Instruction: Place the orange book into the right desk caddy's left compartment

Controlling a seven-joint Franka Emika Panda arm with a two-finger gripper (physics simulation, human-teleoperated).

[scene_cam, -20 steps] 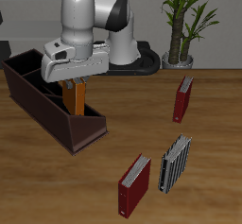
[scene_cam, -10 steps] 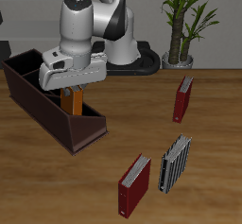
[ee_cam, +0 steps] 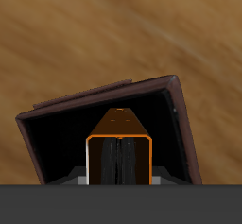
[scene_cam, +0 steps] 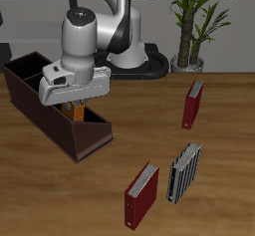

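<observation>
My gripper (scene_cam: 76, 103) is shut on the orange book (scene_cam: 78, 113) and holds it upright over the end compartment of the desk caddy (scene_cam: 92, 138), the end nearest the table's front edge. Only a small part of the book shows below the hand, its lower part down behind the caddy's wall. In the wrist view the orange book (ee_cam: 119, 126) points straight down into the dark maroon-brown compartment (ee_cam: 185, 124), inside its walls. The fingers themselves are mostly hidden by the hand.
A dark red book (scene_cam: 193, 104) stands farther back near a potted plant (scene_cam: 191, 31). Another dark red book (scene_cam: 141, 195) and a grey striped book (scene_cam: 183, 172) stand near the front edge. The robot's base stands behind the caddy.
My gripper has moved toward the caddy's length and lower, carrying the orange book down into the end compartment. Less of the book shows now.
</observation>
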